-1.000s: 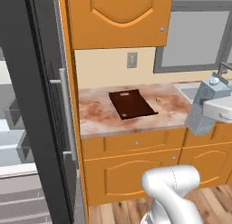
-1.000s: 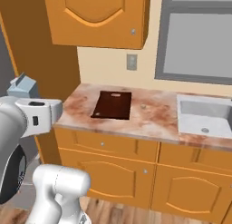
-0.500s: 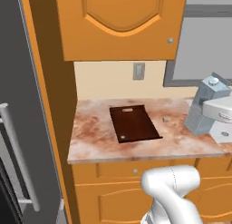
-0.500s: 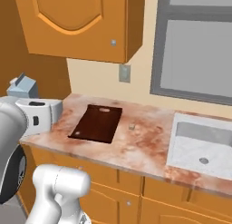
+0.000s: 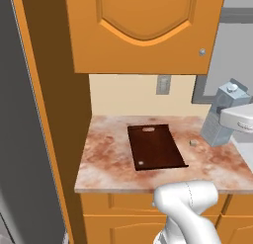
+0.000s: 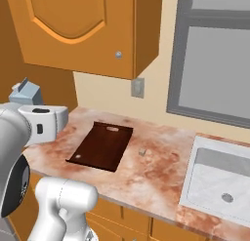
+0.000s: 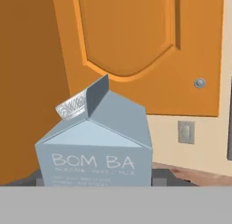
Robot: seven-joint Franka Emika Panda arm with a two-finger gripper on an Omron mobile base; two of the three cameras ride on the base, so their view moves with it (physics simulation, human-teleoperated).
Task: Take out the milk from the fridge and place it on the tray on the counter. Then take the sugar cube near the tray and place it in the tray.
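My gripper (image 7: 97, 181) is shut on the milk (image 7: 95, 146), a pale blue-grey gable-top carton that is held upright. In the left base view the milk (image 5: 223, 114) hangs at the right, above the counter (image 5: 104, 159) and right of the tray (image 5: 155, 146). From the right base view the milk (image 6: 26, 93) sits behind my white hand, left of the tray (image 6: 101, 146). The tray is bare, a flat dark brown board. The sugar cube (image 5: 193, 142) lies on the counter just right of the tray; the sugar cube (image 6: 142, 151) is tiny and pale. The fridge (image 5: 20, 129) fills the left edge.
An orange upper cabinet (image 5: 143, 30) hangs over the counter, with a wall outlet (image 5: 163, 84) under it. A pale sink (image 6: 222, 181) is set in the counter at the right, below a grey window (image 6: 219, 54). A tall orange panel (image 5: 54, 114) stands between fridge and counter.
The whole picture has shifted: the base has driven closer to the counter, and the fridge has slid off to the left. The milk stays in my gripper.
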